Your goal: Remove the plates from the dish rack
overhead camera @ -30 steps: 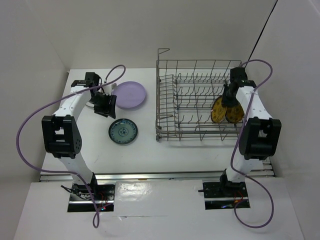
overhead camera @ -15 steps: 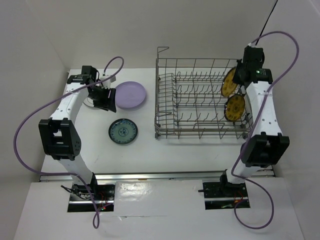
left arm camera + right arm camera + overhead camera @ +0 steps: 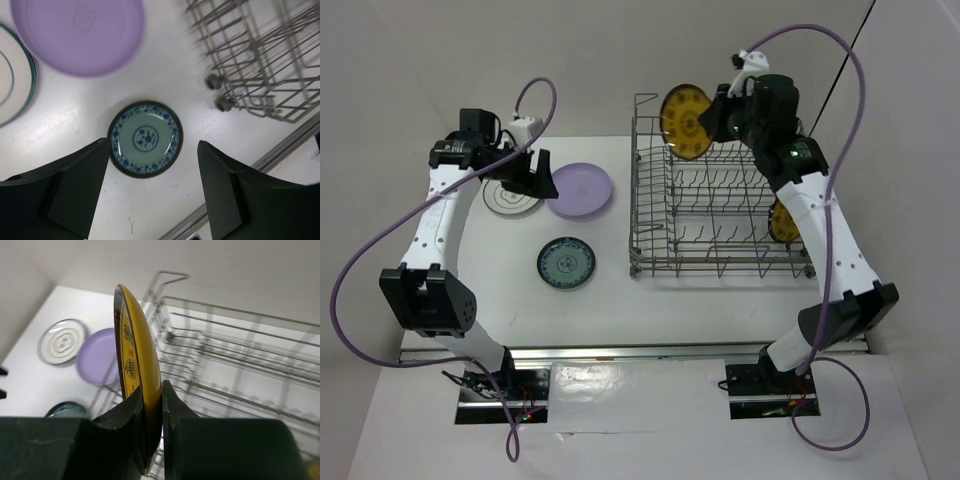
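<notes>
My right gripper [image 3: 705,122] is clamped on the rim of a mustard plate [image 3: 684,121], which stands on edge between my fingers [image 3: 136,407]. Half a second ago I held it over the far right corner of the dish rack [image 3: 715,265]. It has since travelled across and now hangs above the far left corner, clear of the wires. The second mustard plate [image 3: 783,220] stays in the rack, below and to the right of that hand.

My left gripper [image 3: 538,178] is spread wide and holds nothing. It has drawn back and risen, uncovering a white plate [image 3: 510,198] on the table [image 3: 620,300]. A lavender plate [image 3: 580,190] lies just beside it, and the teal plate [image 3: 145,138] sits nearer the front of the table.
</notes>
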Robot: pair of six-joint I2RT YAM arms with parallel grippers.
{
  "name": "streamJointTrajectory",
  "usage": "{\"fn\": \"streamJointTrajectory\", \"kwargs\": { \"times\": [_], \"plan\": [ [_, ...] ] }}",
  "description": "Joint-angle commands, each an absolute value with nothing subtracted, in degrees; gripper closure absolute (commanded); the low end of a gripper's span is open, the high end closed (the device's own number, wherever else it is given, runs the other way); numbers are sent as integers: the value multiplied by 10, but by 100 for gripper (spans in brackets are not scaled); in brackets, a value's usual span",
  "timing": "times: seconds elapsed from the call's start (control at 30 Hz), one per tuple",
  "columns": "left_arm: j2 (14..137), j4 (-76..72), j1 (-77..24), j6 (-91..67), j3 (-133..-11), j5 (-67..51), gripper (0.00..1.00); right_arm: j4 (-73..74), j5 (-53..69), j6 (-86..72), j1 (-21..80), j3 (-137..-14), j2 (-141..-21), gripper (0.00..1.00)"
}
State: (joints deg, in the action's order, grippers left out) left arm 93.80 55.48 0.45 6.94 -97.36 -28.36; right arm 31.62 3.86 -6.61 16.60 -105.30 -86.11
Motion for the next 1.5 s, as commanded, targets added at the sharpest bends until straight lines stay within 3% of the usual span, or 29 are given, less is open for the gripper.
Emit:
{"fn": "streamJointTrajectory", "kwargs": {
  "times": [0.0, 0.1, 0.4, 0.73, 0.87, 0.9, 1.17, 1.3, 1.33, 1.37, 1.47],
  "plan": [
    [904, 542, 6, 64, -1037, -355, 15, 214, 153, -91, 206, -1042, -905, 100],
    [899, 542, 6, 57, -1061, -410, 5, 168, 203, -98, 250, -1036, -930, 100],
    [899, 504, 6, 27, -1056, -459, 2, 98, 318, -144, 294, -1030, -976, 100],
    [916, 463, 1, 4, -1030, -445, 2, 54, 376, -184, 318, -993, -993, 100],
    [921, 449, 1, -10, -1030, -457, 7, 37, 397, -197, 323, -988, -1005, 100],
    [921, 449, 1, -10, -1025, -457, 24, 37, 397, -197, 330, -993, -1011, 100],
    [943, 505, 1, 26, -1038, -479, 100, 25, 419, -213, 335, -999, -1034, 100],
    [943, 547, 1, 61, -1038, -490, 100, 46, 437, -207, 335, -1016, -1048, 100],
    [943, 567, 1, 67, -1038, -485, 100, 73, 437, -200, 335, -1025, -1057, 96],
    [948, 577, 1, 80, -1044, -469, 100, 88, 430, -189, 335, -1042, -1065, 72],
    [948, 618, 15, 104, -1056, -451, 100, 128, 410, -164, 335, -1060, -1065, 30]
  ]
}}
